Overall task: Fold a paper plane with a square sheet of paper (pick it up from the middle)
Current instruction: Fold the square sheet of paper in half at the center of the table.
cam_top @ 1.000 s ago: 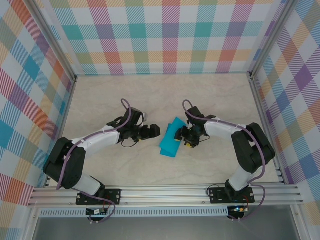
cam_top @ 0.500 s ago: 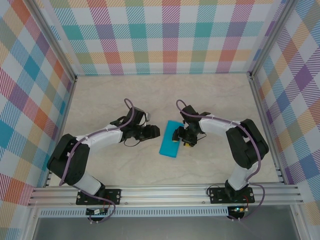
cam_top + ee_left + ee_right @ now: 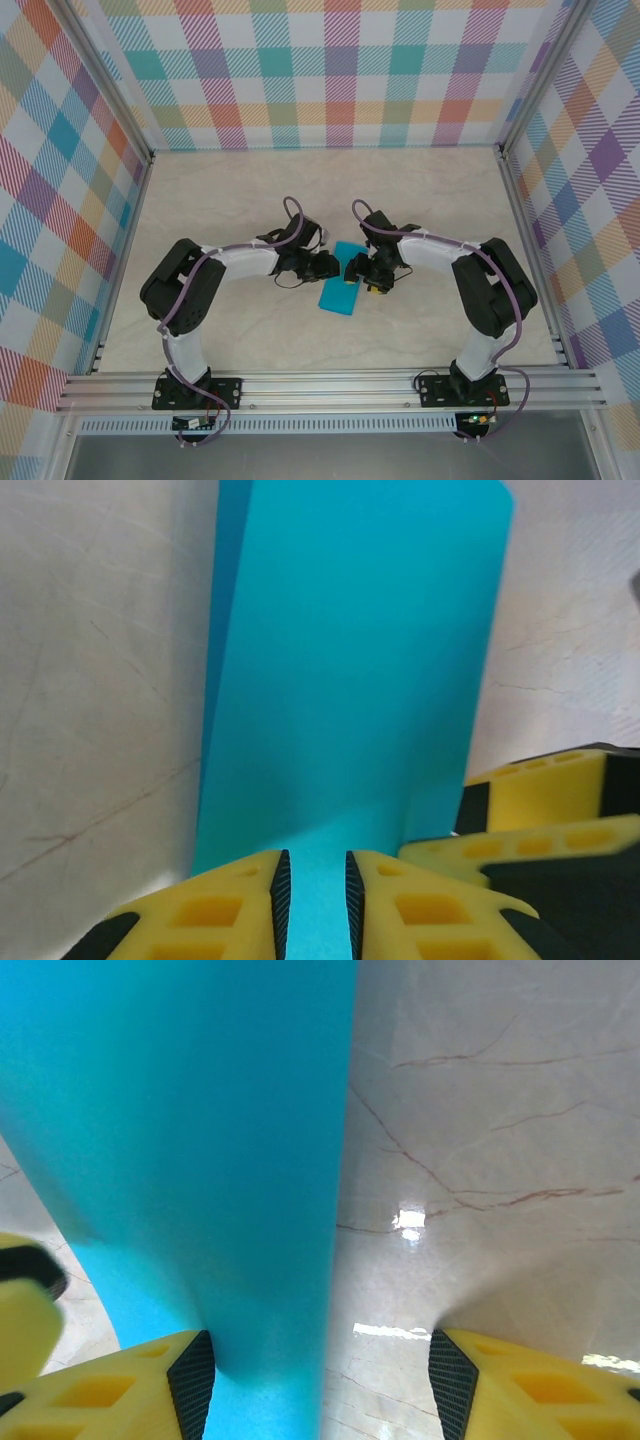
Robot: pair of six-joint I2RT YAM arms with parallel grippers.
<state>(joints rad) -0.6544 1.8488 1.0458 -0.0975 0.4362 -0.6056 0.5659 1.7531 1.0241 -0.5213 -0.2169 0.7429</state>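
Left gripper (image 3: 317,880) narrow over thin cyan-blue square sheet of paper (image 3: 350,680), grip unclear; right gripper (image 3: 320,1360) wide; sheet's edges cropped.

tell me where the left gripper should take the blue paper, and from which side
Probably the middle of the edge facing the left gripper, coming in from the left: the square sheet of paper is thin, and that edge sits near its fingers.

paper (image 3: 340,680) cut off at bottom edge, left pincer (image 3: 315,880) grip unclear
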